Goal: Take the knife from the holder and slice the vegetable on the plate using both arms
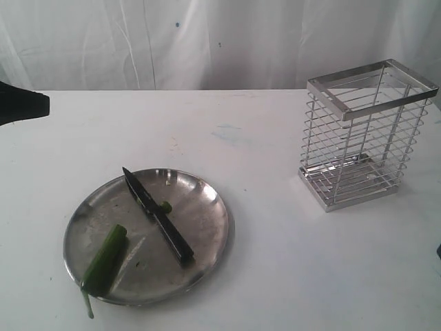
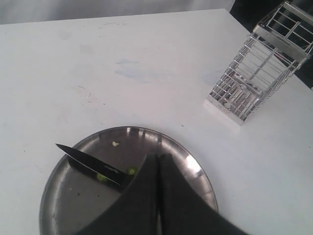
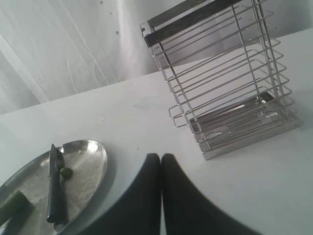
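**Knife on the plate, both grippers closed and empty**

In the exterior view the plate (image 1: 209, 215) sits at about 7 o'clock on the white surface (image 1: 262, 138). The holder (image 1: 365, 131) stands upright well apart from it, at about 2 o'clock, with nothing visible inside.

The knife (image 1: 157, 215) lies flat across the plate, its tip toward 11 o'clock and its black handle toward 5 o'clock. A small green cut piece (image 1: 166, 206) lies just beside the blade on its 3 o'clock side. The vegetable (image 1: 107, 258) lies at the plate's 7 o'clock edge, its cut end pointing toward 1 o'clock. Its pale stem hangs over the rim onto the surface.

The left gripper (image 2: 159, 159) hovers off to the side of the plate with its fingers pressed together, gripping nothing. The right gripper (image 3: 161, 157) is likewise closed and empty, out of the exterior view.

In the left wrist view the blade bears a faint line of print near the handle, too small to read. No other writing can be read.
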{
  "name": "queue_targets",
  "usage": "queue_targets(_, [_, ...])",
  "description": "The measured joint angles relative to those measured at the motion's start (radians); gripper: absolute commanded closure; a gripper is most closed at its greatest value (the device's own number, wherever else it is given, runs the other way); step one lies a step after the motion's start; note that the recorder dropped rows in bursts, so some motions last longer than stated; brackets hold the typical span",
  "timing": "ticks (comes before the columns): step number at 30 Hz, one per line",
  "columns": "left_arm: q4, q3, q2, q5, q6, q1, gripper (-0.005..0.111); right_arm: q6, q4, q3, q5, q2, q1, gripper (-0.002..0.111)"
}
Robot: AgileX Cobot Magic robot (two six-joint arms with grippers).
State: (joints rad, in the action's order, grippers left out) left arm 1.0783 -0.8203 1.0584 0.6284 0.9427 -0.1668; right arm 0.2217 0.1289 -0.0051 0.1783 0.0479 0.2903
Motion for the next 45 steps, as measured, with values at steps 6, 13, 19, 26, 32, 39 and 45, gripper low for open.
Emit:
queue_targets(6, [-0.014, 0.000, -0.027, -0.029, 0.000, 0.000, 0.107, 0.000, 0.000, 0.000, 0.000, 0.000, 0.000, 0.108])
queue_targets(13, [-0.244, 0.022, -0.248, -0.165, -0.137, -0.004, 0.107, 0.000, 0.000, 0.000, 0.000, 0.000, 0.000, 0.108])
queue_targets(19, [-0.534, 0.163, -0.646, -0.288, -0.459, -0.004, 0.107, 0.001, 0.000, 0.000, 0.000, 0.000, 0.000, 0.108])
queue_targets(26, [-0.823, 0.339, -0.876, -0.287, -0.820, 0.014, 0.107, 0.002, 0.000, 0.000, 0.000, 0.000, 0.000, 0.108])
queue_targets(32, [-1.105, 0.651, -0.986, -0.568, -1.161, 0.187, 0.107, 0.002, 0.000, 0.000, 0.000, 0.000, 0.000, 0.108])
queue_targets(39, [-1.014, 0.786, -1.047, -0.603, -1.033, 0.214, 0.107, 0.002, 0.000, 0.000, 0.000, 0.000, 0.000, 0.108])
queue_targets(45, [-0.989, 0.815, -1.053, -0.602, -1.006, 0.214, 0.107, 0.002, 0.000, 0.000, 0.002, 0.000, 0.000, 0.108])
